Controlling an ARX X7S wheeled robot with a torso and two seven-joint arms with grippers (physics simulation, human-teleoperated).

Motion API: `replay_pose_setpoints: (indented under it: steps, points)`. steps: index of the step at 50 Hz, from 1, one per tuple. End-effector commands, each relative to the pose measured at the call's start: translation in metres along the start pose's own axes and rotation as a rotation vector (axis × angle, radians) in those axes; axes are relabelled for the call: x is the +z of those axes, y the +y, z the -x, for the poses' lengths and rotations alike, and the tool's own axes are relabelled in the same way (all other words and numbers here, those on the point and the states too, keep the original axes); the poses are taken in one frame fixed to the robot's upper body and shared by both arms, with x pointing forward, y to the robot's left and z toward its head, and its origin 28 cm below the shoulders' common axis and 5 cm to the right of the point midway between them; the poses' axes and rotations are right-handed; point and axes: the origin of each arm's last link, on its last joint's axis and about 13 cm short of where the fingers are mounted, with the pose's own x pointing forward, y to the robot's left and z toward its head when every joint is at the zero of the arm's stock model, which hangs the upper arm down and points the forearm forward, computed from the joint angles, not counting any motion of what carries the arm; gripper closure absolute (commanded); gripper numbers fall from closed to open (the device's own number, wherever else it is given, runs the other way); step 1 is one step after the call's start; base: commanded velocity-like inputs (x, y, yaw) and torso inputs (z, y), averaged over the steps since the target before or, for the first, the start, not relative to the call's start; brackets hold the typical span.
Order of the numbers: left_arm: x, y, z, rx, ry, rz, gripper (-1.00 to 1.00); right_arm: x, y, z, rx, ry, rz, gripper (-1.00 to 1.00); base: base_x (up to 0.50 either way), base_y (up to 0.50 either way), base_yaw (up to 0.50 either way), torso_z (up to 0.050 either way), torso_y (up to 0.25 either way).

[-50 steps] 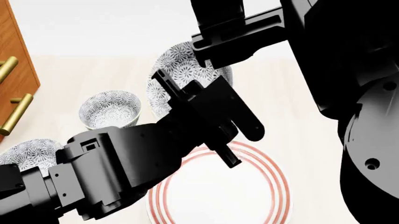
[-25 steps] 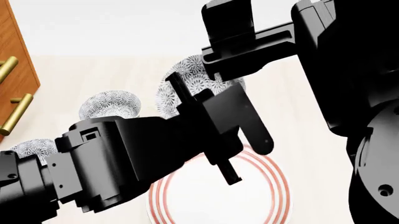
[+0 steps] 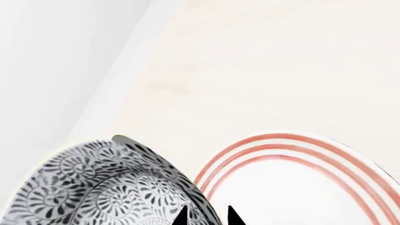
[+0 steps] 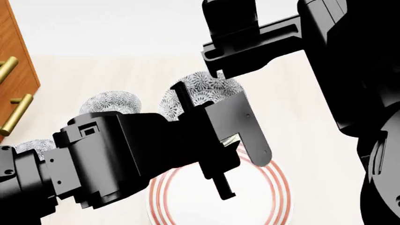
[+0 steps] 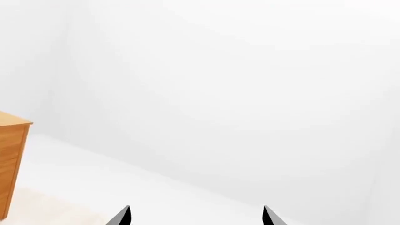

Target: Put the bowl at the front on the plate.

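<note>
Bowl [image 3: 119, 187] hangs tilted in the left gripper [image 3: 206, 216], whose fingertips pinch its rim wall so it can be carried, poised above the tabletop [image 3: 262, 70] just beside the red-ringed plate [image 3: 300, 187] rather than over its middle. Two look-alike bowls [image 4: 109, 104] sit further left, well apart. Right gripper [image 5: 195, 216] stays clear, raised, tips spread apart and empty, aimed at the blank wall.

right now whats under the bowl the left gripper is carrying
Part of the bowl overlaps the plate rim and bare tabletop. Whatever lies directly beneath it is hidden by the bowl and the left gripper.
</note>
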Motion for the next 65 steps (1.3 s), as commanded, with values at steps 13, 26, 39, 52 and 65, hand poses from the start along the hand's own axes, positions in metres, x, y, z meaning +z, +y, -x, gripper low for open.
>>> replay_pose_setpoints:
  steps: [13,26,39,52,65]
  points:
    - [0.006,-0.001,0.006,-0.041,0.036,0.029,1.00,0.003,-0.002,-0.001,0.005,-0.009,0.010,-1.00,0.00,0.00,0.00,0.000,0.001]
    - [0.008,0.000,0.009,-0.078,0.054,0.016,1.00,-0.001,-0.003,-0.001,0.000,0.004,0.005,-1.00,0.00,0.00,0.00,0.000,0.000]
    - [0.005,-0.002,0.008,-0.090,0.063,0.008,1.00,-0.003,-0.004,0.004,-0.010,0.017,0.007,-1.00,0.00,0.00,0.00,0.000,0.001]
    - [-0.002,-0.009,0.003,-0.103,0.072,0.009,1.00,-0.005,-0.003,-0.001,0.002,0.018,0.006,-1.00,0.00,0.00,0.00,0.000,0.000]
    - [-0.011,-0.017,-0.003,-0.112,0.076,0.013,1.00,-0.008,-0.003,-0.002,0.008,0.021,0.002,-1.00,0.00,0.00,0.00,0.000,0.001]
